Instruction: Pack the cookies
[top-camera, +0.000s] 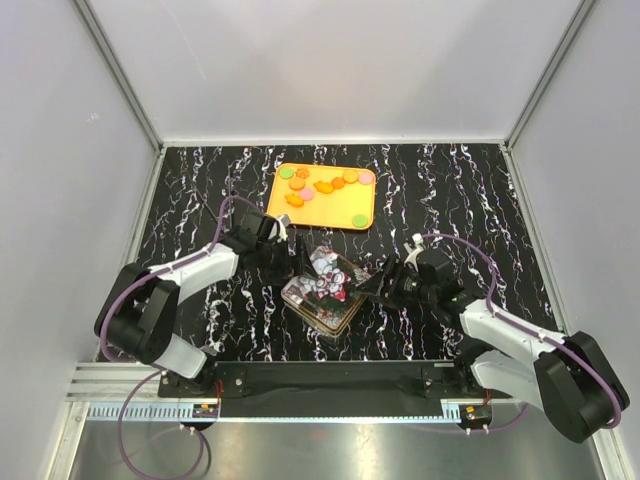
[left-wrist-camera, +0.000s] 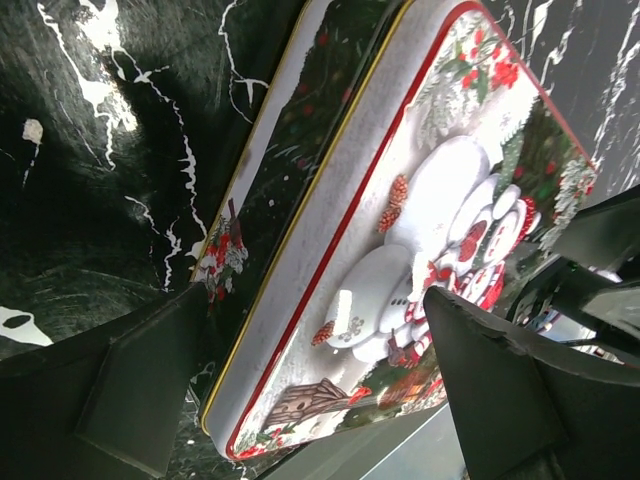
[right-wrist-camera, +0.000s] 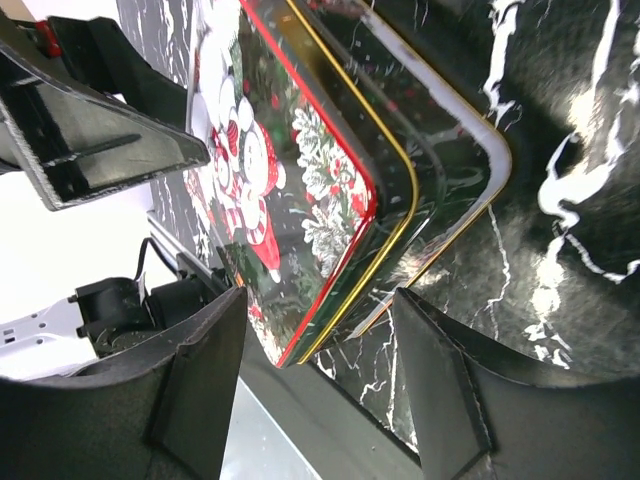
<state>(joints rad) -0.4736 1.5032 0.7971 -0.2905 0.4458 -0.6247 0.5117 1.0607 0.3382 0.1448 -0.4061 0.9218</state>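
Note:
The cookies (top-camera: 312, 184), small orange, pink and green pieces, lie on an orange tray (top-camera: 322, 211) at the back. A square tin with a snowman lid (top-camera: 325, 288) sits mid-table. The lid (left-wrist-camera: 450, 190) rests squarely on the gold-rimmed base (left-wrist-camera: 290, 150). My left gripper (top-camera: 291, 256) is open at the tin's far-left corner, its jaws straddling that corner (left-wrist-camera: 320, 400). My right gripper (top-camera: 366, 286) is open at the tin's right corner (right-wrist-camera: 320, 390), fingers on either side of it. The lid (right-wrist-camera: 270, 150) and base (right-wrist-camera: 440, 150) show in the right wrist view. No cookies show inside the tin.
The black marbled tabletop (top-camera: 450, 200) is walled by white panels on three sides. A metal rail (top-camera: 320, 385) runs along the near edge by the arm bases.

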